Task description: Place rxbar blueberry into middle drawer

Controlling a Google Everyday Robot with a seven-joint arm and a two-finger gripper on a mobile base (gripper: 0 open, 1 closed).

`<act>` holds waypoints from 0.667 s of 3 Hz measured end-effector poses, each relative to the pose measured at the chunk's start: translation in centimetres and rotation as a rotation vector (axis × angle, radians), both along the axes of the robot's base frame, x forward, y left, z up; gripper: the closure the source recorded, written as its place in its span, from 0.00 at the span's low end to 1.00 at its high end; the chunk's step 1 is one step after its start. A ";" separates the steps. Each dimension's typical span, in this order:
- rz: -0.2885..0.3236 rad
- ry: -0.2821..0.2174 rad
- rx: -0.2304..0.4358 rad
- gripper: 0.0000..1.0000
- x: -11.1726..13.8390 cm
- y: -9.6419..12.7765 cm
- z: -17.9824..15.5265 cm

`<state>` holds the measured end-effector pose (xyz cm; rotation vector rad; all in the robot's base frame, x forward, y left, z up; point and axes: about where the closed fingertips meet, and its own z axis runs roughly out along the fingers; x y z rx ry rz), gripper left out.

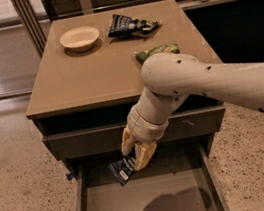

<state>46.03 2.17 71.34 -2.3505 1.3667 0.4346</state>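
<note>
The rxbar blueberry (122, 170), a small dark navy wrapper with white lettering, hangs tilted from my gripper (136, 152). The gripper's yellow fingers (144, 154) are shut on the bar's upper right end. The gripper points down in front of the cabinet, just over the back left part of the middle drawer (146, 201). The drawer is pulled out, with a bare grey-brown floor and low side walls. The bar is above the floor, not touching it. My arm's shadow falls on the drawer floor.
On the cabinet top (92, 79) stand a cream bowl (79, 38), a dark blue snack bag (130, 25) and a green snack bag (158, 51), partly behind my arm. A shut grey drawer front (87, 140) is above the open drawer. Speckled floor lies all around.
</note>
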 end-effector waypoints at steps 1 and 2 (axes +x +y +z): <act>0.024 0.032 0.123 1.00 1.8 -0.1 -6.2; 0.032 0.032 0.110 1.00 1.4 -0.1 -6.2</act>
